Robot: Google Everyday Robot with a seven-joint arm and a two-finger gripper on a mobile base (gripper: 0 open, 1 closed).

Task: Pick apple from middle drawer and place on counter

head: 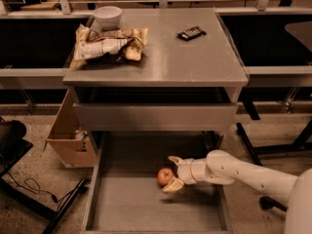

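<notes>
The small red apple (165, 176) lies on the bare floor of the pulled-out middle drawer (122, 208), near its middle. My gripper (169, 174) reaches in from the right on the white arm and is open. One finger is just behind the apple and the other (171, 185) just in front of it, at its right side. The apple rests on the drawer floor. The counter (170, 57) is the grey cabinet top above.
On the counter lie a crumpled chip bag (108, 45), a white bowl (107, 16) at the back left and a dark bar (190, 32) at the back right. A closed drawer front (156, 117) overhangs the open drawer. A cardboard box (68, 135) stands on the floor at left.
</notes>
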